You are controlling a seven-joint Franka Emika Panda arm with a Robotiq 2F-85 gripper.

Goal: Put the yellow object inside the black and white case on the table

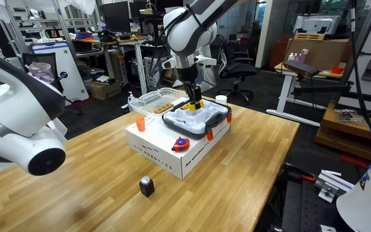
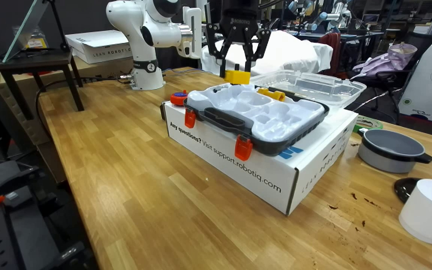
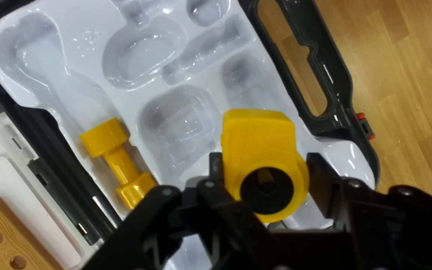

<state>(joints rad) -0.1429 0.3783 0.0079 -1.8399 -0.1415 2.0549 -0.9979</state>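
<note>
My gripper [image 3: 264,165] is shut on the yellow object [image 3: 259,135], a rounded block with a black disc on its face. One finger lies along each side of it. In both exterior views the gripper [image 1: 196,99] [image 2: 235,69] points down and holds the yellow object [image 1: 194,105] [image 2: 237,77] just above the case. The open black and white case [image 1: 180,120] [image 2: 270,145] [image 3: 84,56] has a moulded pale inner surface with several hollows. A separate yellow dumbbell-shaped piece [image 3: 122,165] [image 2: 272,93] lies in one hollow. The wooden table [image 1: 92,180] [image 2: 144,180] is below.
The case rests on a white box [image 1: 159,158] [image 2: 216,146]. A red-and-blue piece [image 1: 181,144] and an orange cup [image 1: 140,124] stand on the box. A clear lid [image 2: 306,88] is behind. A small black block [image 1: 147,187], a grey pot [image 2: 392,153] and another arm [image 1: 21,129] are nearby.
</note>
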